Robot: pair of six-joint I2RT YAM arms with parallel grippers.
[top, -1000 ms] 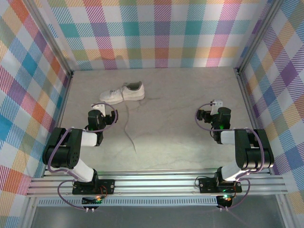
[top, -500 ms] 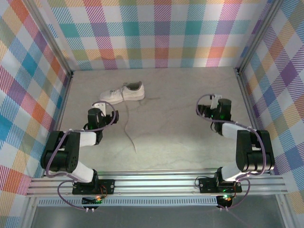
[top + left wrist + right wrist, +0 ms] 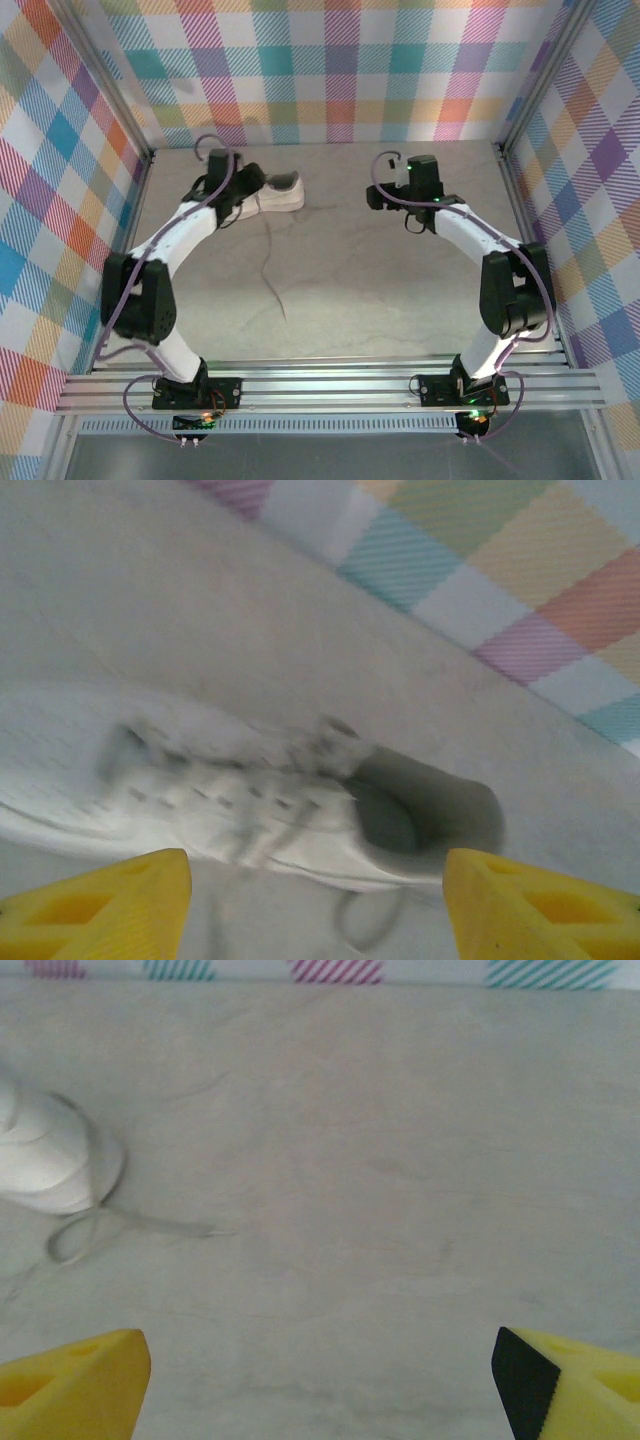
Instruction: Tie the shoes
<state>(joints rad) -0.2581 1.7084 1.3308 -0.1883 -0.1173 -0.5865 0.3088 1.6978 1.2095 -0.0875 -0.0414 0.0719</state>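
overhead view looks down from behind; both wrist views sit low and close, sharing the sneaker (image 3: 280, 192).

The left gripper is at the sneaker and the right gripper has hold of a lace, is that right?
No. The right gripper holds nothing: the right wrist view shows it open over bare table, short of the lace. The left gripper is at the sneaker.

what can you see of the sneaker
A white low-top sneaker with a white sole, leather-looking, stands upright at the far left of the table, toe toward the left wall. Its thin white laces are untied; one trails toward the near edge. The left gripper hangs over it, open; contact is unclear.
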